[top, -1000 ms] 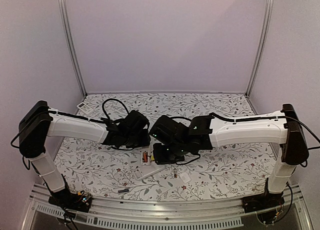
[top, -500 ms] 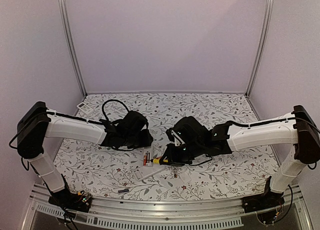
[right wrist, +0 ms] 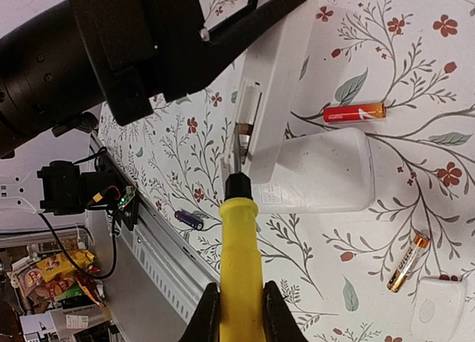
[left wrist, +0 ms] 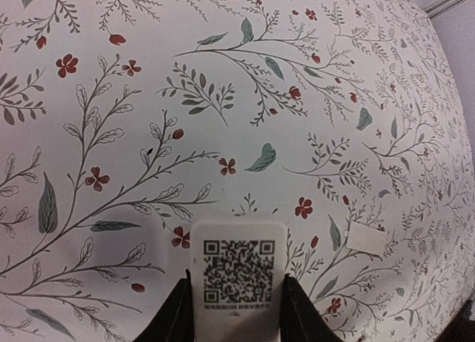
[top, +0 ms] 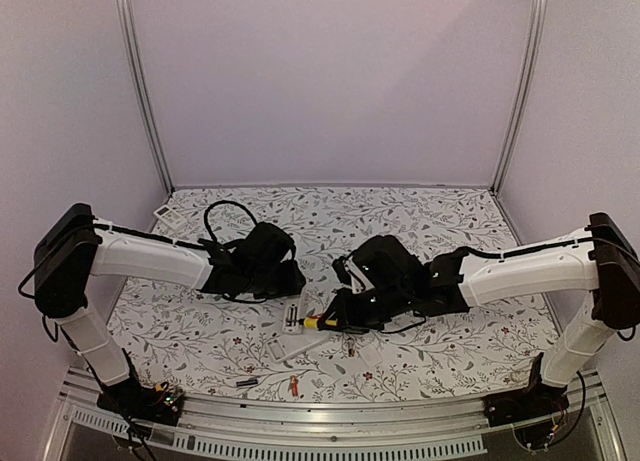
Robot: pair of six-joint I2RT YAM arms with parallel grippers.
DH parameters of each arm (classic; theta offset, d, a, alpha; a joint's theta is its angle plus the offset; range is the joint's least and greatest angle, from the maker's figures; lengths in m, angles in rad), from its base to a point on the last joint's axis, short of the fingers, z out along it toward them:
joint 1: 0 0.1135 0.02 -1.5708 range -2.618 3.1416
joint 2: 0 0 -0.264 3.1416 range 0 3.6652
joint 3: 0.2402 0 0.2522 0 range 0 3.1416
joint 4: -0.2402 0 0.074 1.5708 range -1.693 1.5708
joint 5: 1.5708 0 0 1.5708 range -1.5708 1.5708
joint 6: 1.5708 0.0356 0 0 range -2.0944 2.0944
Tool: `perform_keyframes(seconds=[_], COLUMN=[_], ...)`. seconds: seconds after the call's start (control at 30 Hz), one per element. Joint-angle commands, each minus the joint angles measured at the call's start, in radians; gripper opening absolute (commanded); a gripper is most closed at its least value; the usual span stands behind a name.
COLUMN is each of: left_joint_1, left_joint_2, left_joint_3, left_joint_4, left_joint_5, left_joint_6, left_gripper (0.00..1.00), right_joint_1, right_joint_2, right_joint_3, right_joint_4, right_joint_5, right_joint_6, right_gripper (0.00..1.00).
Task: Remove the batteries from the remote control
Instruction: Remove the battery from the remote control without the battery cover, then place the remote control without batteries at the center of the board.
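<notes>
The right gripper [right wrist: 239, 312] clenches a yellow screwdriver [right wrist: 239, 238]. Its tip meets the open bay of the white remote control [right wrist: 276, 75], from the right, across the remote's long axis, and the left gripper [left wrist: 236, 320] pinches the far end. A red battery [right wrist: 355, 113] and a dark blue battery [right wrist: 189, 219] lie loose on the floral cloth [right wrist: 386, 45] nearby. Whether a cell remains inside is unclear.

Seen from above, the remote [top: 293, 315] lies in the middle of the table [top: 450, 346], the screwdriver [top: 316, 322] just right of it, tip at its open bay. Near the front edge one battery [top: 293, 385] lies right of a second battery [top: 245, 381], a cover plate [top: 275, 349] between them and the remote
</notes>
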Motion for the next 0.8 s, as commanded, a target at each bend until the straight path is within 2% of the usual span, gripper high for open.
perform_keyframes(seconds=[0.0,0.17,0.37,0.6,0.77], left_joint_1=[0.034,0.082,0.121,0.136,0.143], left_joint_2=[-0.014,-0.015,0.008,0.071,0.11], left_joint_3=[0.012,0.029,0.039,0.067,0.104], left_joint_4=[0.016,-0.046,-0.148,-0.187,-0.195], left_joint_5=[0.022,0.045,0.068,0.051,0.026], left_joint_6=[-0.005,0.08,0.174,0.195,0.188], left_gripper=[0.2,0.2,0.23,0.27,0.3], right_joint_1=[0.009,0.009,-0.019,-0.036,-0.037], right_joint_2=[-0.084,-0.176,-0.273,-0.35,-0.347], right_joint_3=[-0.002,-0.026,-0.134,-0.242,-0.282], right_joint_4=[0.088,0.035,0.02,0.006,-0.007], right_joint_5=[-0.03,0.076,0.182,0.333,0.383], right_joint_6=[-0.023,-0.036,-0.026,-0.011,-0.011], right_gripper=[0.0,0.0,0.0,0.0,0.0])
